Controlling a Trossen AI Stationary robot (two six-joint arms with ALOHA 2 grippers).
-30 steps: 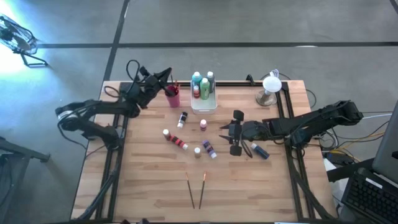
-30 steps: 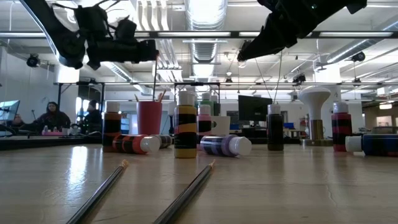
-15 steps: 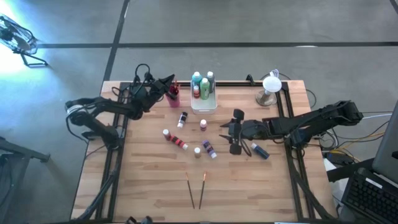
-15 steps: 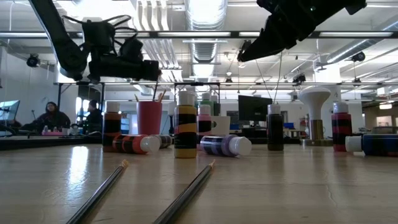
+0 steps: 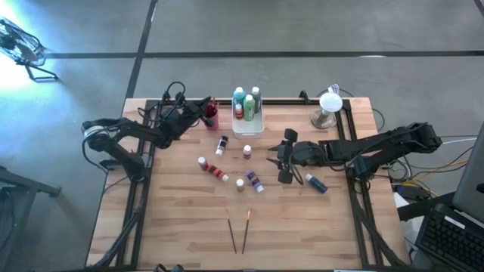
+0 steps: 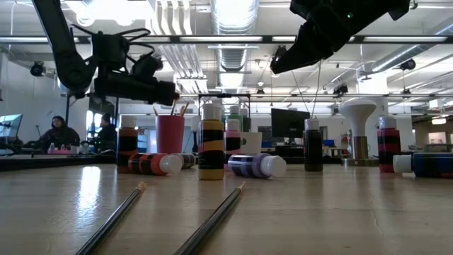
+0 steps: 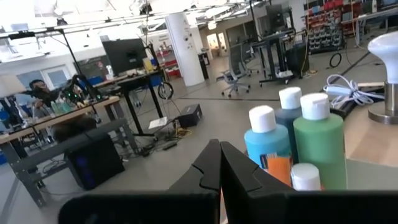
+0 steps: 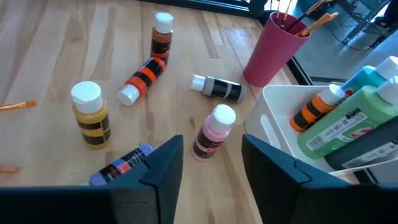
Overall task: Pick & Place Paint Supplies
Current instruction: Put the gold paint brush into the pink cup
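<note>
My left gripper (image 5: pixel 204 108) hangs shut just above the magenta cup (image 5: pixel 211 116), which holds brushes (image 6: pixel 180 110). In its wrist view the fingers (image 7: pixel 219 149) point past the teal (image 7: pixel 267 140) and green (image 7: pixel 317 143) bottles standing in the white tray (image 5: pixel 248 125). My right gripper (image 5: pixel 273 159) is open and raised above the table (image 6: pixel 279 60). Its wrist view looks down at the upright pink bottle (image 8: pixel 211 134), which shows between the fingers. Loose bottles stand or lie mid-table: black (image 5: pixel 221 143), brown (image 5: pixel 202 162), red (image 5: pixel 218 174), yellow (image 5: pixel 240 184), purple (image 5: pixel 255 180), blue (image 5: pixel 316 183). My left gripper is shut, with a thin orange sliver (image 7: pixel 221 190) showing in the slit between its fingers. A brush is held there.
Two paintbrushes (image 5: pixel 232 230) (image 5: pixel 246 227) lie side by side near the table's near edge. A white mushroom-shaped stand (image 5: pixel 329 109) sits at the far right corner. Bare wood lies along the left side and the near right corner.
My left gripper has come down and moved toward the near edge, from high above the far left of the table to just above the magenta cup, staying shut. My right gripper has stayed open and nearly still. No bottle has moved, but a brush held in my left gripper has come down into the cup.
</note>
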